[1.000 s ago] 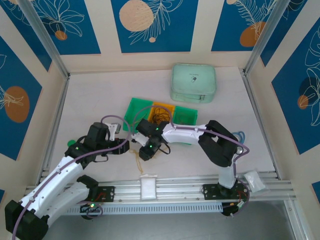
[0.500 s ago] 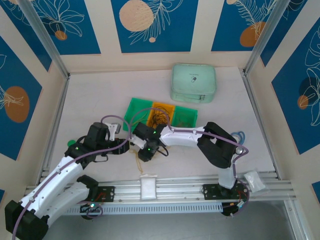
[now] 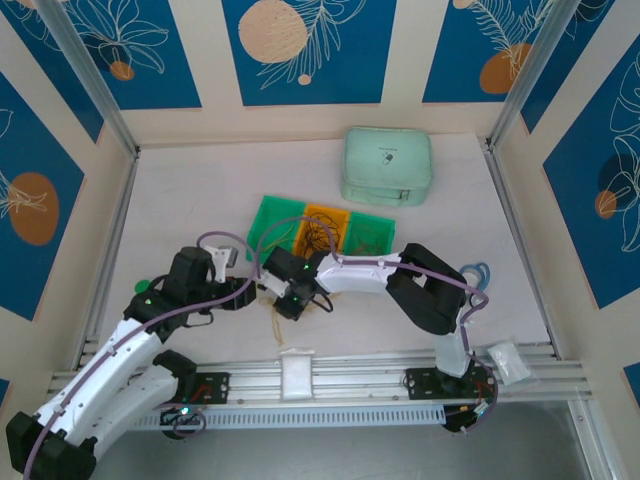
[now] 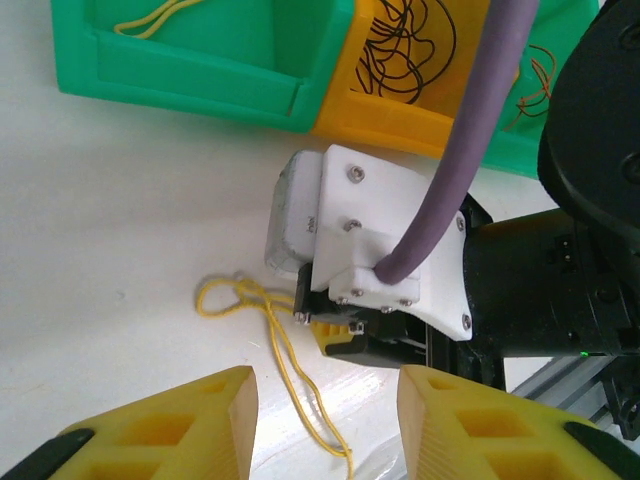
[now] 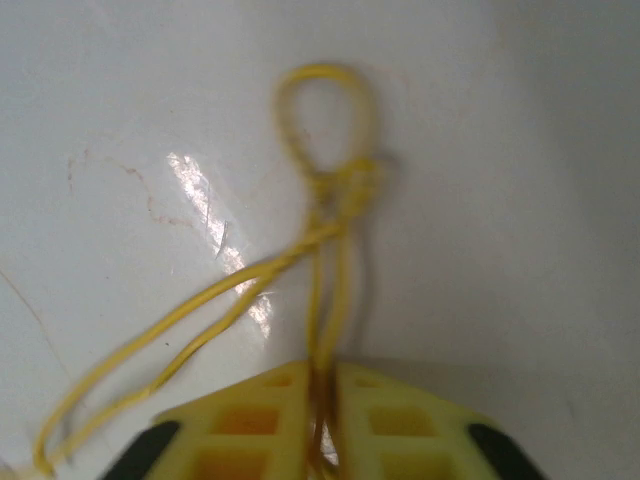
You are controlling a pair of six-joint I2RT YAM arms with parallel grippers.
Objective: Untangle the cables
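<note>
A yellow cable [image 5: 340,180] lies on the white table as a knotted loop with long strands trailing off. My right gripper [image 5: 322,400] is shut on two of its strands just below the knot. Seen from above, that gripper [image 3: 283,305] points down at the table in front of the bins, with the cable [image 3: 276,326] trailing toward the rail. My left gripper [image 4: 325,420] is open, its fingers apart well above the same cable [image 4: 245,290] and touching nothing. Black cables [image 4: 405,45] sit in the orange bin, another yellow cable [image 4: 160,15] and red-orange cables [image 4: 540,80] in green bins.
The row of green and orange bins [image 3: 270,215] stands just behind both grippers. A mint green case [image 3: 388,165] sits at the back. A blue loop [image 3: 478,270] lies at the right, a white packet [image 3: 505,360] by the right arm's base.
My right gripper has shifted a little to the left and closed on the yellow cable strands. The left arm has barely moved and its jaws stay apart.
</note>
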